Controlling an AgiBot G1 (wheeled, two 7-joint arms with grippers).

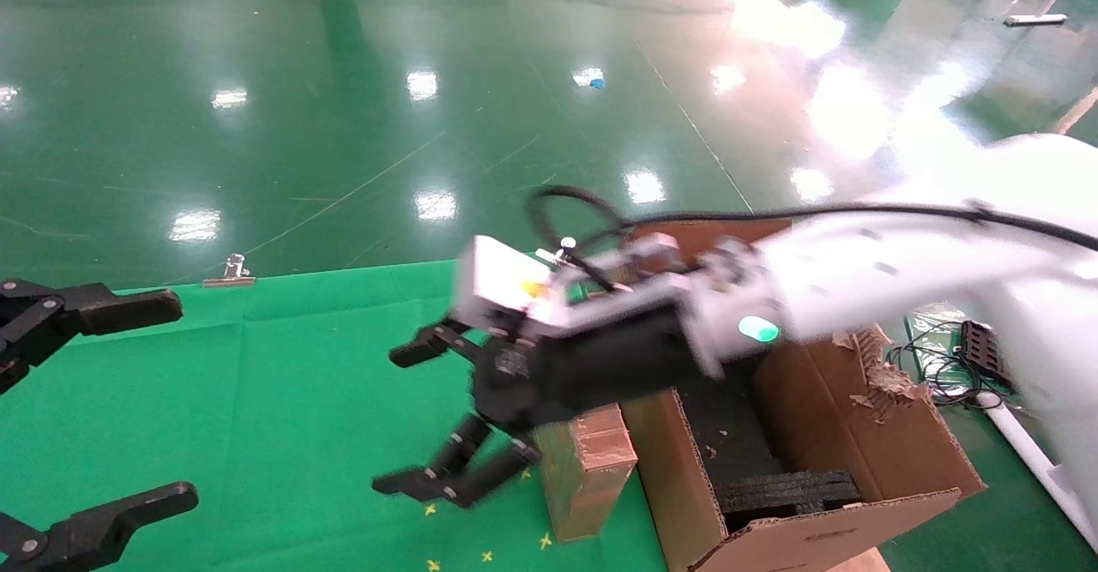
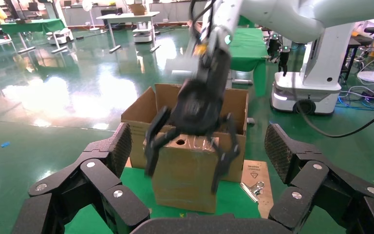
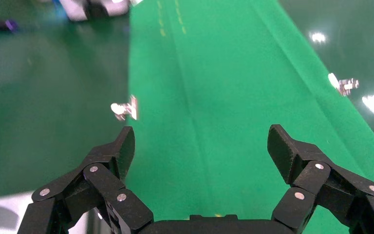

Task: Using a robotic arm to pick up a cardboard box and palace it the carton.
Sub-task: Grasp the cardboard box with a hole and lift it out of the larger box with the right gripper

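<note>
Right end effector (image 1: 412, 418) spread wide, empty, beside upright cardboard box (image 1: 588, 473).

Glossy green floor (image 1: 343, 126) with bright ceiling-light reflections, green cloth worktop (image 1: 283, 400) held by metal clip (image 1: 230, 272), distant tables (image 2: 126, 19), white wheeled machine (image 2: 306, 95), loose cables (image 1: 935, 366)

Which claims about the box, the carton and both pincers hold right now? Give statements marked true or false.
1. The cardboard box stands on the green cloth, outside the carton. True.
2. The right pincer is shut on the box. False: its fingers are spread open at the box.
3. The left pincer is open at the cloth's left edge, holding nothing. True.
4. The carton is empty. False: black foam sits inside.
</note>
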